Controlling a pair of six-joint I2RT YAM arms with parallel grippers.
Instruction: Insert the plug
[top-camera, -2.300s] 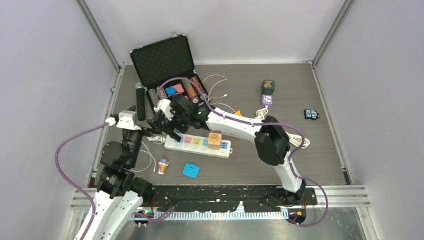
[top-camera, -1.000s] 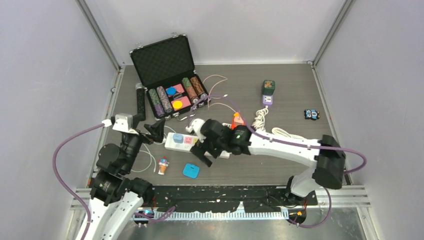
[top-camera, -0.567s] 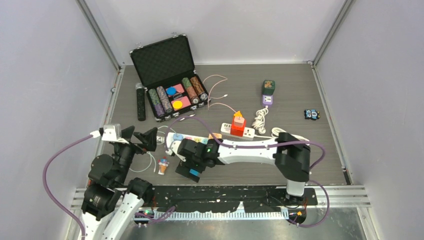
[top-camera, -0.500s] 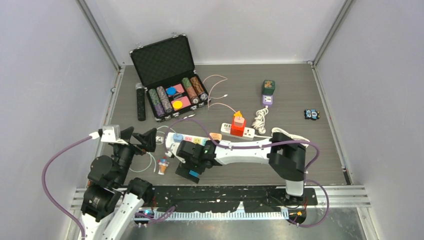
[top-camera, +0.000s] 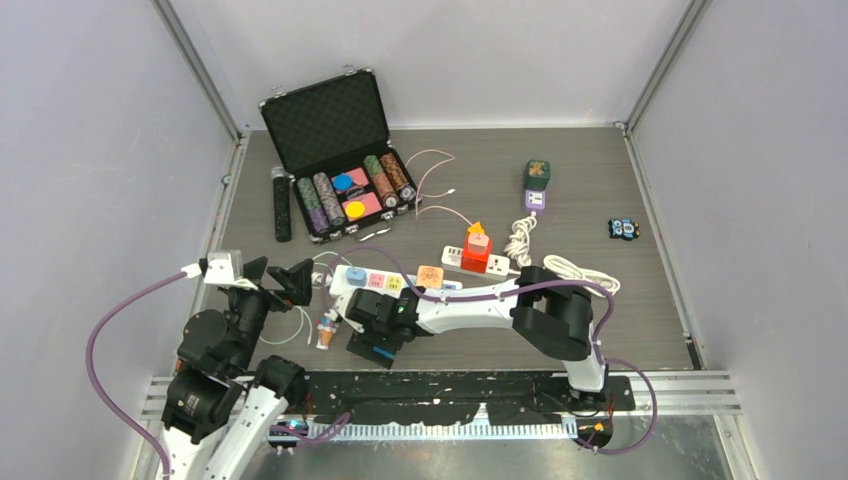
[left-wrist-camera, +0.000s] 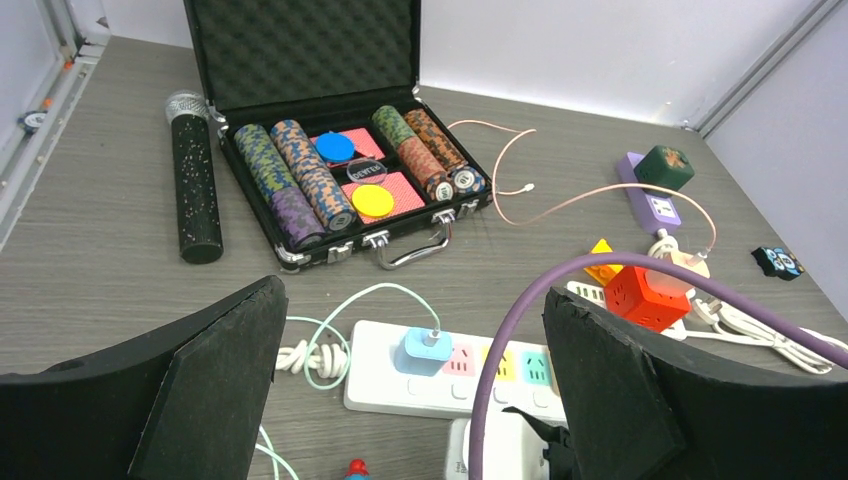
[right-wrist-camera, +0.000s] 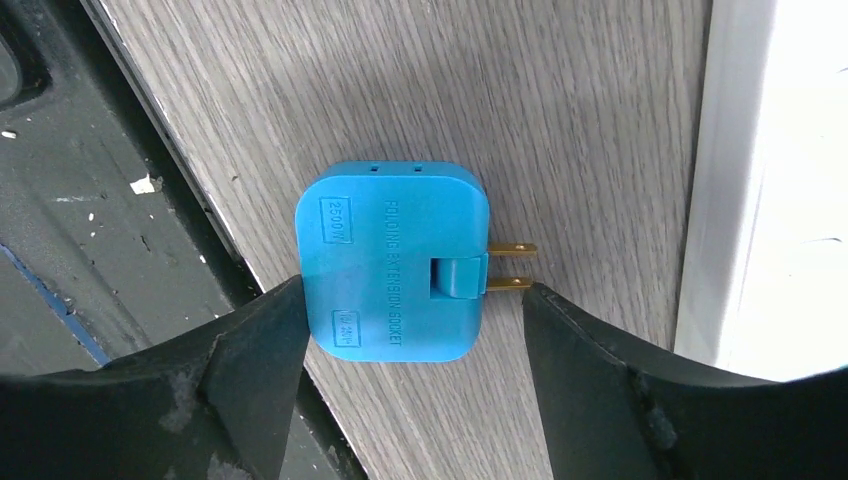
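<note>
The blue plug (right-wrist-camera: 395, 262) lies flat on the table by its near edge, its two brass prongs (right-wrist-camera: 510, 265) pointing at the white power strip (right-wrist-camera: 770, 200). My right gripper (right-wrist-camera: 410, 292) is open, with a finger on each side of the plug. In the top view the right gripper (top-camera: 368, 338) covers most of the plug (top-camera: 378, 351). The power strip (top-camera: 400, 285) has coloured sockets and a light-blue charger (left-wrist-camera: 425, 352) plugged in at its left end. My left gripper (top-camera: 283, 279) is open and empty, left of the strip.
An open case of poker chips (top-camera: 330, 150) and a black microphone (top-camera: 281, 203) lie at the back left. A red cube socket (top-camera: 476, 253) with a white cable sits behind the strip. A small toy figure (top-camera: 326, 330) stands left of the plug. A black rail (top-camera: 480, 385) runs along the near edge.
My right gripper swept from the power strip toward the near edge, and now straddles the blue plug. My left gripper drew back toward the near left.
</note>
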